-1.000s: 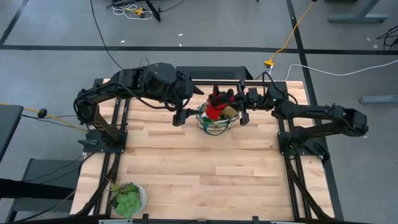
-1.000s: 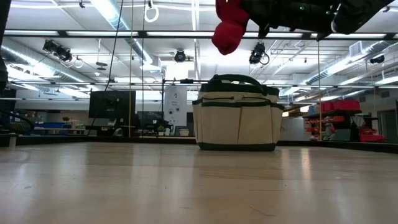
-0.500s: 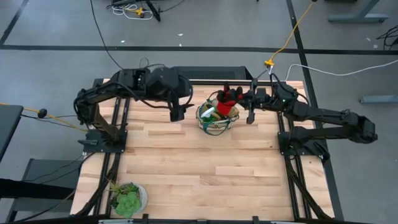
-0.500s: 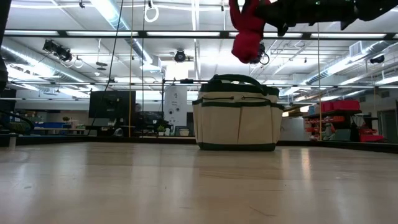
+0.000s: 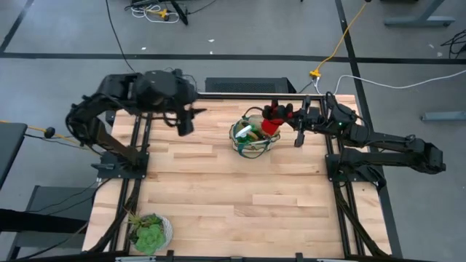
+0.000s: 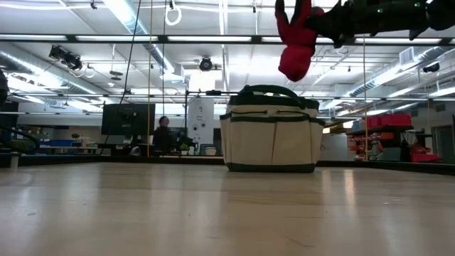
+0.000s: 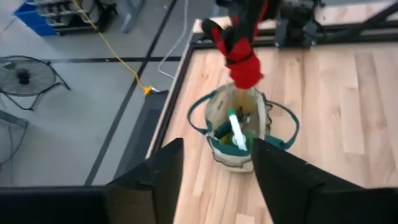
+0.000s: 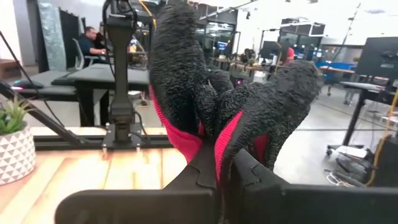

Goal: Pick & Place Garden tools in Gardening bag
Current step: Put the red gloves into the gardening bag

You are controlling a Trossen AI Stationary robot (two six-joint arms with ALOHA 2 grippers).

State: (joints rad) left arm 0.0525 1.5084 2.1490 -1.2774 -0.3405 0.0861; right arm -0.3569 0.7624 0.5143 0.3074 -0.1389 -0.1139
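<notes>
Red-and-black gloves (image 5: 271, 120) are clamped in the right gripper (image 5: 280, 118), fingers closed tight on the fabric, held in the air over the gardening bag's (image 5: 253, 137) 2 o'clock rim; in the low view they hang clear above it (image 6: 295, 43). The bag is located at 12 o'clock on the table (image 5: 240, 196), with a white-handled tool (image 7: 236, 129) seen inside. The left gripper (image 5: 185, 120) is moving at 10 o'clock, spread open, nothing held. A potted plant (image 5: 149, 231) is placed at 7 o'clock.

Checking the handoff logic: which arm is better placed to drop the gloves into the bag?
The right one. The right gripper is shut on the gloves, hanging above the bag. The left gripper is open and off to the side.
</notes>
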